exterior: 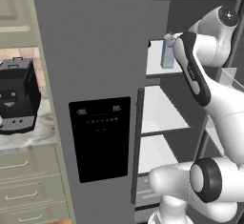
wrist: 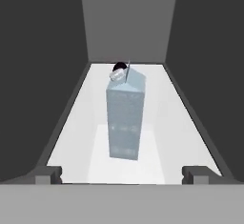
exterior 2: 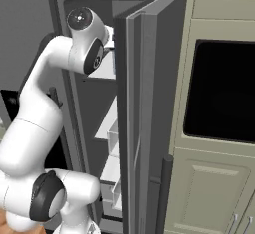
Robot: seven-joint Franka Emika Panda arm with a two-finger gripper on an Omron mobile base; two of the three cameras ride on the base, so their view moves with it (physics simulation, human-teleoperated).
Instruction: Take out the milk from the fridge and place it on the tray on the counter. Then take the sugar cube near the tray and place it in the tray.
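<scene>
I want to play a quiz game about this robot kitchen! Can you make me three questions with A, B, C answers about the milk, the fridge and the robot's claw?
1. Where is the milk?
A. On a white shelf inside the fridge
B. On the floor
C. On top of the coffee machine

2. What colour is the fridge outside?
A. Red
B. Grey
C. Yellow

3. What is the gripper doing?
A. Squeezing the milk
B. Holding a cup
C. Open, with the milk ahead of it

Answers:
1 A, the carton stands upright on the top white shelf.
2 B, its front is matte grey with a black panel.
3 C, the two finger tips sit wide apart, short of the carton.
</scene>
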